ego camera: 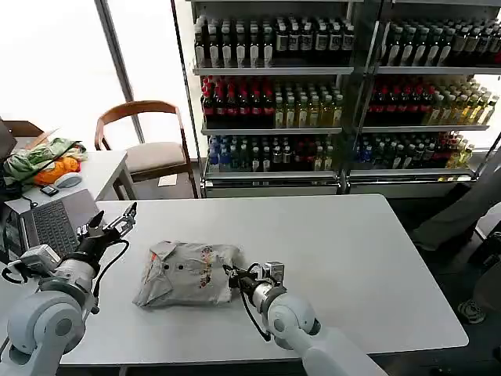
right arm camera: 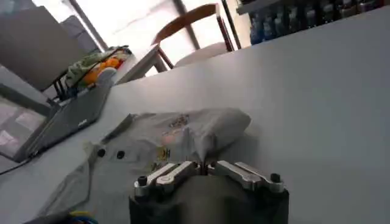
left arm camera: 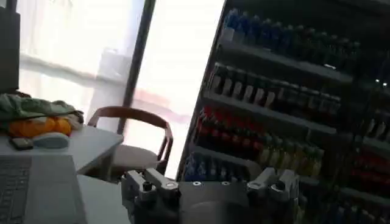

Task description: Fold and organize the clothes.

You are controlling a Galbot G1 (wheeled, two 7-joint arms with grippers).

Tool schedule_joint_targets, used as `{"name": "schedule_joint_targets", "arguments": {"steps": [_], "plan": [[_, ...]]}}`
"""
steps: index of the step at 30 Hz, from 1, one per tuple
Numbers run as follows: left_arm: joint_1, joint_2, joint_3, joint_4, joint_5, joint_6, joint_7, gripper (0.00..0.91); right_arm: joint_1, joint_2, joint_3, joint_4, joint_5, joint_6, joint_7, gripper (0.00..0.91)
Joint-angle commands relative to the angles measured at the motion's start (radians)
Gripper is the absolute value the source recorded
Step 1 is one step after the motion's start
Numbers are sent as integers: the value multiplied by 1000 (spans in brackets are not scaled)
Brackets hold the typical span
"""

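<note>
A light grey collared shirt (ego camera: 188, 272) lies loosely folded in the middle of the white table (ego camera: 368, 266), buttons and a small colourful chest print facing up. My right gripper (ego camera: 233, 276) sits at the shirt's right edge, low on the table. In the right wrist view the right gripper (right arm camera: 203, 168) is shut, pinching a raised fold of the shirt (right arm camera: 170, 137). My left gripper (ego camera: 116, 218) is lifted off the table to the left of the shirt, apart from it. The left gripper (left arm camera: 210, 184) is open with nothing between its fingers (left arm camera: 149, 182).
An open laptop (ego camera: 55, 223) lies at the table's left edge. On a side table (ego camera: 106, 168) behind it are a green-and-orange cloth bundle (ego camera: 43, 160) and a mouse (ego camera: 67, 180). A wooden chair (ego camera: 153, 145) and bottle shelves (ego camera: 344, 86) stand behind.
</note>
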Motion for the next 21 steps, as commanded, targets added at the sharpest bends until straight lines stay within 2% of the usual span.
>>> {"name": "schedule_joint_targets", "arguments": {"steps": [1,5,14,15,16,17,21], "plan": [[6,0,-4,-2,-3,1,0,907,-9,-113,24,58,-29,-20,-55,0],[8,-4,-2,-2,-1,1,-1,907,-34,-185,61,86,-33,-16,-70,0],[22,0,-6,-8,-2,1,3,907,-81,-275,148,111,-30,-22,-80,0],[23,-1,-5,-9,-1,1,3,907,-86,-277,152,112,-31,-22,-80,101],[24,-3,-3,-8,0,1,3,907,-95,-282,156,116,-43,-23,-82,101],[24,-4,-2,-7,1,1,3,907,-103,-284,158,117,-64,-22,-86,907],[25,-5,3,-7,4,0,4,907,-128,-285,193,119,-85,-12,-89,907]]}}
